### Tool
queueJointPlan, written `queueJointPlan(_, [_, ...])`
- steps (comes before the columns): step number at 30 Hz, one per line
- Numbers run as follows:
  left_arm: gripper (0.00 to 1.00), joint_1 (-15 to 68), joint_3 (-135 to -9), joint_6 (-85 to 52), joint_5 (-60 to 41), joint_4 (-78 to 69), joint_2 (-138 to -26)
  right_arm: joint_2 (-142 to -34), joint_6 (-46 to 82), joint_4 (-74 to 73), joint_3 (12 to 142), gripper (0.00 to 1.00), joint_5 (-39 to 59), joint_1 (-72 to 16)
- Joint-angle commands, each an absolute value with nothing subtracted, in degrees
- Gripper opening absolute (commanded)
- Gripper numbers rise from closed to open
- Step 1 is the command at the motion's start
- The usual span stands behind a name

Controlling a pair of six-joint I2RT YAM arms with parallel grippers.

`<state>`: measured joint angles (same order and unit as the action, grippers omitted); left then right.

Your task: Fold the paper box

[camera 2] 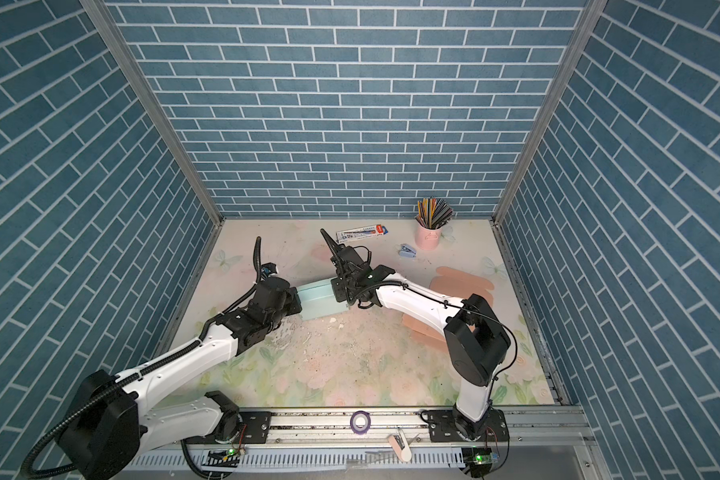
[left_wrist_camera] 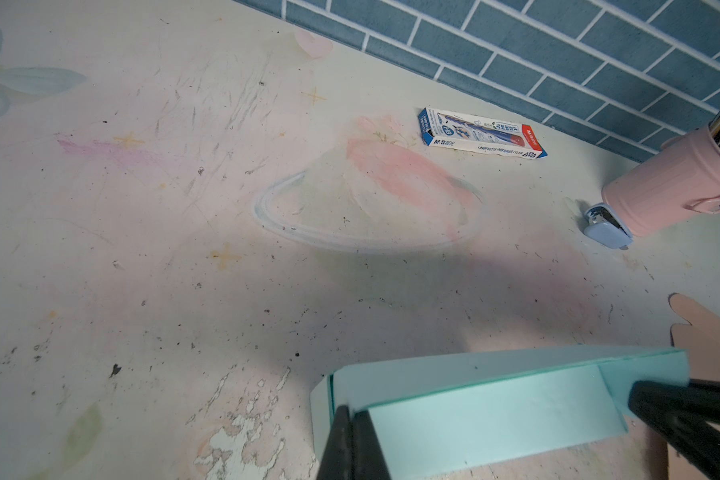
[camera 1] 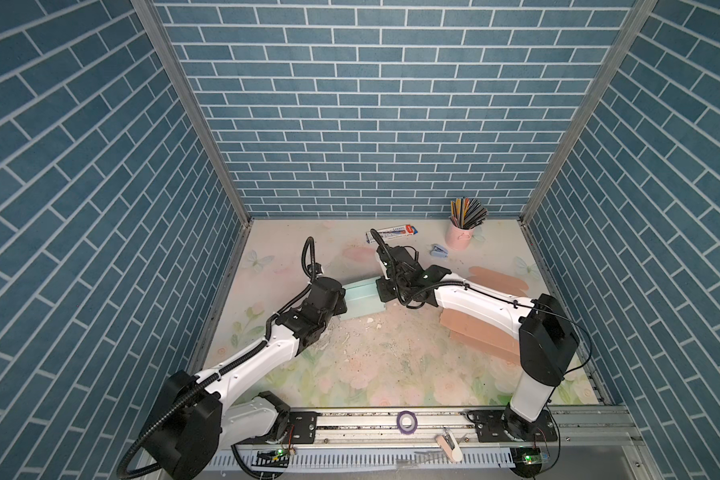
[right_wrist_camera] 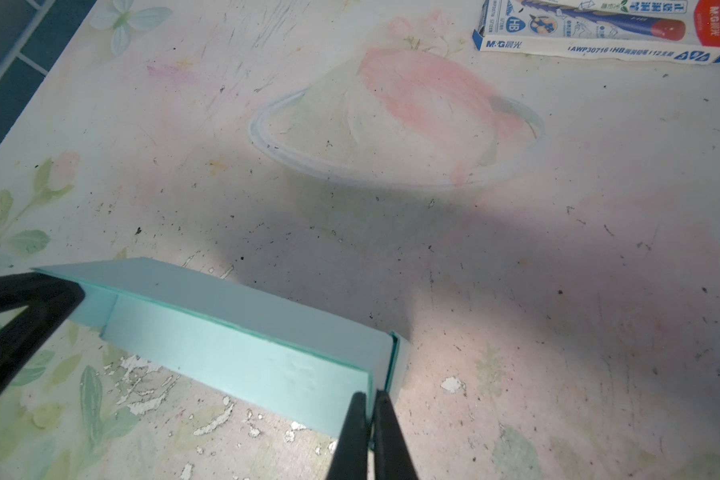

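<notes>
So in both top views the mint paper box (camera 1: 360,300) sits about mid-table, a bit toward the back, strung between the left arm (camera 1: 258,357) and the right arm (camera 1: 474,303), each meeting one end of it. It already reads as a raised, creased shape and not a flat sheet, unlike the pink blanks (camera 1: 479,334) lying flat under the right arm. From up there I can't tell what the jaws are doing, the wrists cover them. Left wrist view: the left gripper (left_wrist_camera: 352,415) has its jaws squeezed nearly together on the box's end, pinching a thin double layer of card. You can see a long panel folded over with a flap tucked behind it. Right wrist view: same deal, the right gripper (right_wrist_camera: 371,399) is clamped narrow on the opposite end where a side flap wraps the corner. My guess is we're around the middle of the job: one long wall looks doubled over and held, but the corners gape a bit, and whether the remaining walls are formed isn't visible.
</notes>
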<state>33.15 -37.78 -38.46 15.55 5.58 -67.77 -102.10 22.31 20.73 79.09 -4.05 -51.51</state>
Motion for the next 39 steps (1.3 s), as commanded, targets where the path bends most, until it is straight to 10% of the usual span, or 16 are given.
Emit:
queueJointPlan(1, [0.0, 35.7, -36.5, -39.7, 7.5, 7.2, -70.2, -103.4, 23.3, 15.4, 78.1, 0.06, 5.6, -54.7])
queueJointPlan(16, [0.0, 36.3, -34.9, -39.4, 9.3, 5.6, -71.2, -98.8, 22.7, 3.9, 67.4, 0.08, 4.4, -54.7])
queueJointPlan(27, [0.0, 38.0, -33.7, -38.2, 12.5, 5.7, -71.2, -91.6, 22.4, 0.4, 61.8, 0.43, 2.1, -54.2])
queueJointPlan(39, [0.0, 40.0, -32.7, -37.7, 15.6, 5.1, -71.1, -87.9, 21.3, 11.1, 69.2, 0.48, -3.9, -52.9])
